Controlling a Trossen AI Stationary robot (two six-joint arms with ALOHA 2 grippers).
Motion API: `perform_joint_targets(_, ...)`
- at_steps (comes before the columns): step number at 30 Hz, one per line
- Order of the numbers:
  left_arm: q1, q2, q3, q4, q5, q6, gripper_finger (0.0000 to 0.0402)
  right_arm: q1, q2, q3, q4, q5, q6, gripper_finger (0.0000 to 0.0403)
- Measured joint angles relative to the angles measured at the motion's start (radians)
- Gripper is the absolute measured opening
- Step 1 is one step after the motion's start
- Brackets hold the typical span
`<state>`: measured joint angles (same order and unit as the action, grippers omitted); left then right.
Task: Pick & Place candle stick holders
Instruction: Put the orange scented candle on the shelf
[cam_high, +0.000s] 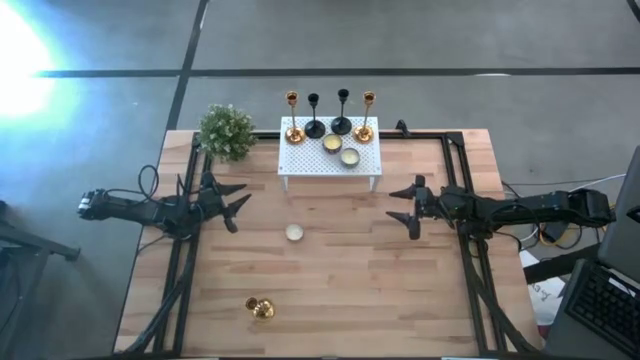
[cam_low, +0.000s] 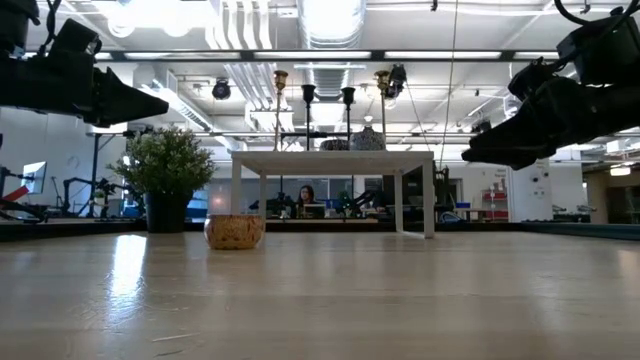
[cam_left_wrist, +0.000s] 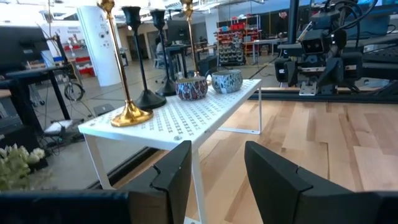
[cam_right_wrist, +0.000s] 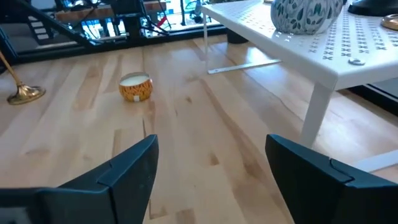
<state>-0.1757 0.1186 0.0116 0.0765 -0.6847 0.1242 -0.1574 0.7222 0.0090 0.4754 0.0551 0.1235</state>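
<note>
Four candle stick holders stand on their round bases along the far edge of the white perforated rack (cam_high: 330, 165): gold (cam_high: 293, 130), black (cam_high: 315, 127), black (cam_high: 342, 124) and gold (cam_high: 364, 130). They also show in the left wrist view, starting with a gold holder (cam_left_wrist: 127, 115) and a black holder (cam_left_wrist: 147, 98). A fifth gold holder (cam_high: 260, 308) is on the table near the front edge, its base (cam_right_wrist: 25, 93) on the wood. My left gripper (cam_high: 232, 200) is open and empty, left of the rack. My right gripper (cam_high: 405, 205) is open and empty, right of it.
Two small patterned bowls (cam_high: 332, 143) (cam_high: 350, 156) sit on the rack. A small candle tin (cam_high: 294, 232) stands mid-table and shows in the right wrist view (cam_right_wrist: 135, 87). A bushy potted plant (cam_high: 226, 130) is at the far left corner. Bare wood lies between the grippers.
</note>
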Motion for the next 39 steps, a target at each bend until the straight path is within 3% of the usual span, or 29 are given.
perform_joint_targets(5, 0.001, -0.001, 0.000, 0.049, -0.006, 0.047, 0.0154, 0.000, -0.001, 0.000, 0.000, 0.000, -0.001, 0.0301)
perform_joint_targets(11, 0.001, -0.001, 0.010, 0.035, 0.081, -0.092, 0.0154, 0.000, 0.000, 0.000, 0.000, -0.001, -0.003, 0.0310)
perform_joint_targets(14, 0.000, 0.013, 0.083, -0.084, 0.186, -0.090, 0.0154, 0.000, 0.000, 0.000, 0.000, -0.001, -0.002, 0.0313)
perform_joint_targets(17, 0.000, 0.069, 0.224, -0.307, 0.215, -0.156, 0.0154, 0.000, 0.000, 0.000, 0.000, -0.002, -0.003, 0.0316)
perform_joint_targets(22, 0.000, 0.272, 0.539, -0.605, 0.227, -0.206, 0.0154, 0.000, 0.000, 0.000, 0.000, -0.002, -0.003, 0.0312)
perform_joint_targets(30, 0.000, 0.707, 0.994, -0.951, 0.301, -0.258, 0.0158, 0.000, 0.000, 0.000, 0.000, -0.002, -0.002, 0.0300)
perform_joint_targets(39, 0.009, 1.137, 1.357, -1.287, 0.250, -0.277, 0.0256, 0.000, 0.000, 0.000, 0.000, -0.002, -0.003, 0.0305)
